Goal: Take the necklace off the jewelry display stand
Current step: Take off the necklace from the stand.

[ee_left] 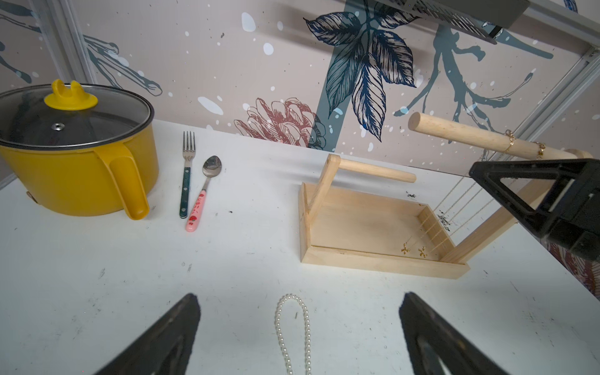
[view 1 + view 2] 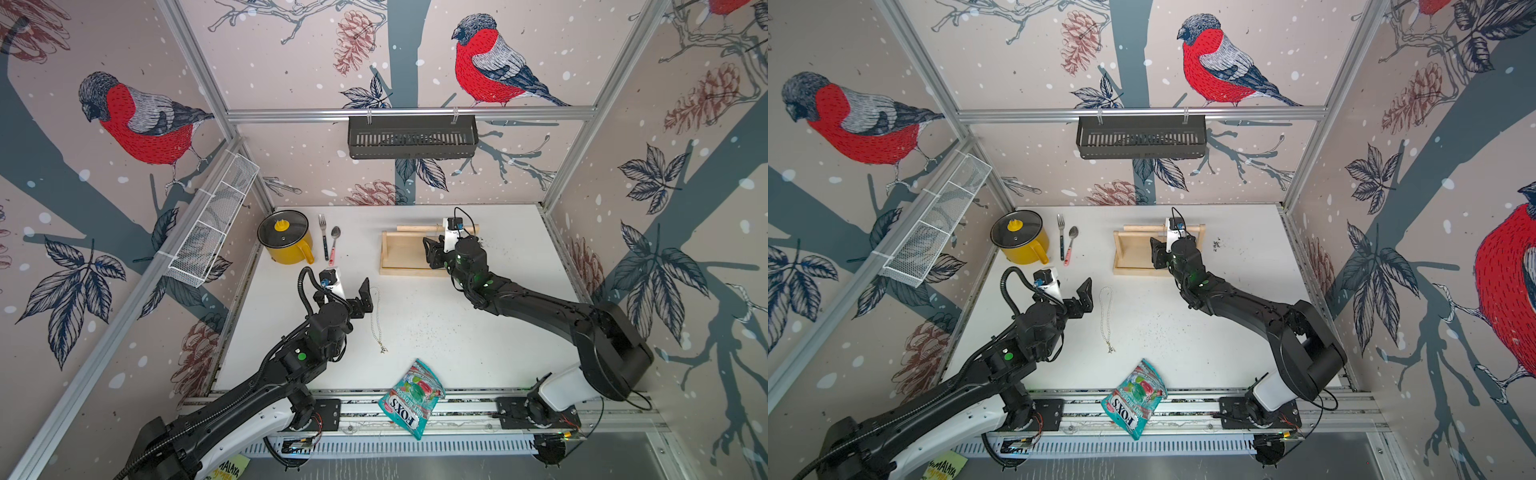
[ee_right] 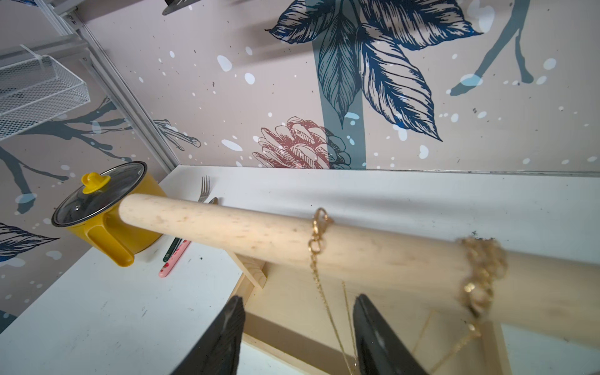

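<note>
- The gold necklace (image 3: 315,242) hangs over the dowel bar (image 3: 227,227) of the jewelry display stand (image 1: 357,220), which is at the far side of the surface (image 2: 457,332).
- A second gold chain (image 3: 483,272) loops the same bar, near the first.
- The right hand (image 3: 298,300) is just beside the bar, half-wide, with the chain's strands in its gap and nothing pinched.
- The left hand (image 1: 300,295) is spread wide and holds nothing, near the far end of a pearl necklace (image 1: 292,295) lying flat on the surface.
- A yellow pot (image 2: 286,243), fork (image 2: 323,237) and spoon (image 2: 334,245) sit on the left arm's side of the stand.
- A candy bag (image 2: 413,397) lies at the near edge.
</note>
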